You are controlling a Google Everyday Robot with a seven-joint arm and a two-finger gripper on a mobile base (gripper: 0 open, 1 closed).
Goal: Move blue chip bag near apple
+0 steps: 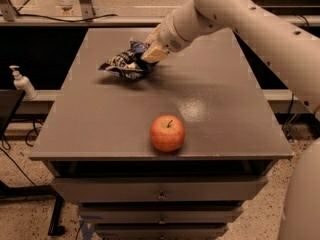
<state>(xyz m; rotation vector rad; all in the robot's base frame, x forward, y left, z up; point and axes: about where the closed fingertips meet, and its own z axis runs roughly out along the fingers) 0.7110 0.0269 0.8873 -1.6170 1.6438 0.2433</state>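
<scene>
White arm, tan claw at blue chip bag

gripper at chip bag, behind apple

The grey surface tops a cabinet of drawers (each with a small centre pull). Off its left edge a white pump bottle stands on a ledge, and black cables trail over the speckled floor. The tool sits over the surface's far left part.

gripper on blue chip bag | bag edge likely hidden
</scene>
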